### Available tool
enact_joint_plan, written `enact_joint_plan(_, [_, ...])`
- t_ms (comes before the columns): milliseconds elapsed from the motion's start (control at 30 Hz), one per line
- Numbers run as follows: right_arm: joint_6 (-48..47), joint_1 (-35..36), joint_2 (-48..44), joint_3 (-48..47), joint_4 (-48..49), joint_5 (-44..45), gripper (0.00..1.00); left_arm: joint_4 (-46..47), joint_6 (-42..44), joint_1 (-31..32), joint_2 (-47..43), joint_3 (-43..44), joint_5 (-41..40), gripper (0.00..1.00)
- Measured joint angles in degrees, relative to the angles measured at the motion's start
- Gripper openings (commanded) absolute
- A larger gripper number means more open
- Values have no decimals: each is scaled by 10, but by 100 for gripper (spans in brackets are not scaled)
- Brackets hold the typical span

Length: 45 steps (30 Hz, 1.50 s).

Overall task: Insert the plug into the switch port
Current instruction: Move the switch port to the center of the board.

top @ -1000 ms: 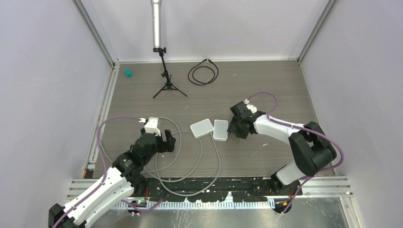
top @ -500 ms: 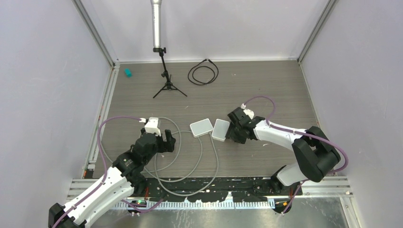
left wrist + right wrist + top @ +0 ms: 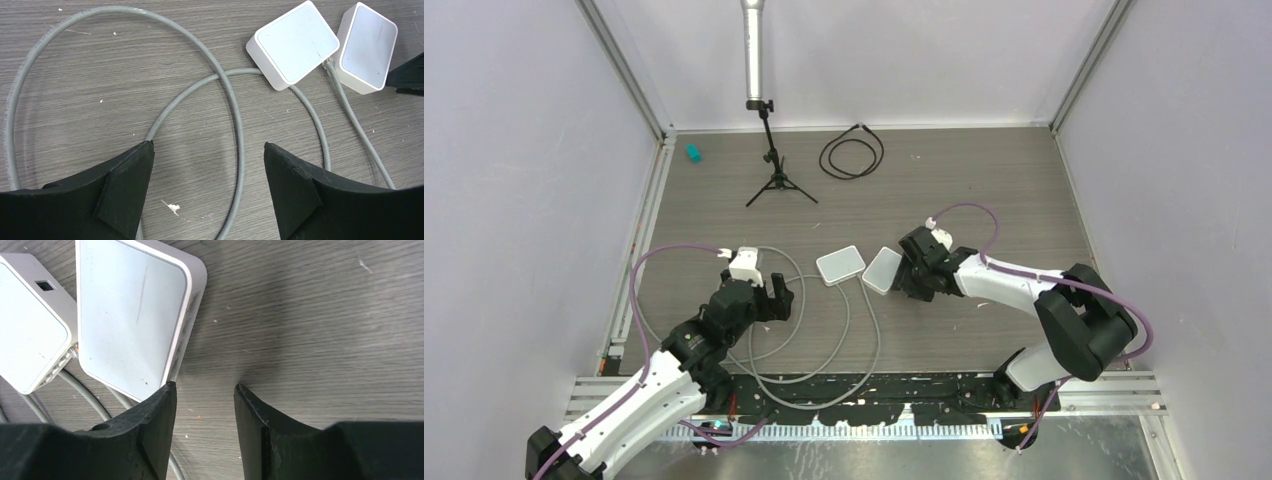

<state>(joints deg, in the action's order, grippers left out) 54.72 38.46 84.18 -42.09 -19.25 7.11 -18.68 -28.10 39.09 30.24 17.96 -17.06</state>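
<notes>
Your right claw (image 3: 204, 386) spread, pinching nothing, one finger at right switch (image 3: 130, 315) edge | your left claw (image 3: 207, 146) spread wide above grey cable (image 3: 235, 115) loops on counter (image 3: 325, 315) | plug (image 3: 328, 63) lies between left switch (image 3: 30, 335) and right switch, long axis along gap, tip pointing away from arm bases | you cannot tell if seated

Grey cable loops (image 3: 237, 125) before switches (image 3: 295, 42)
</notes>
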Motion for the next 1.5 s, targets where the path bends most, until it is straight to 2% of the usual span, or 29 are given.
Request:
enact_joint_plan(200, [5,1,32,-13,47,-2,51,0,0,0,0,0,-1,82])
enact_joint_plan(433, [7,1,114,-90,76,24,51,0,-2,0,0,0,-6,83])
enact_joint_plan(600, [10,0,142,-120,81,56,51,-10,-24,0,-4,0,-41,86])
enact_joint_plan(833, [-2,-16,155,-137,74,75,51,-92,-80,0,-12,26,-112,87])
enact_joint_plan(1033, [-35,-25,129,-123,38,96,51,-147,-94,0,-15,95,-143,86])
enact_joint_plan(1133, [-54,-26,106,-111,23,88,51,-156,-94,0,-9,116,-142,86])
enact_joint_plan(1300, [-87,-24,73,-83,30,17,51,-191,-114,0,43,152,-141,88])
enact_joint_plan(1500, [-99,17,59,-74,41,-33,46,-224,-146,0,65,167,-161,88])
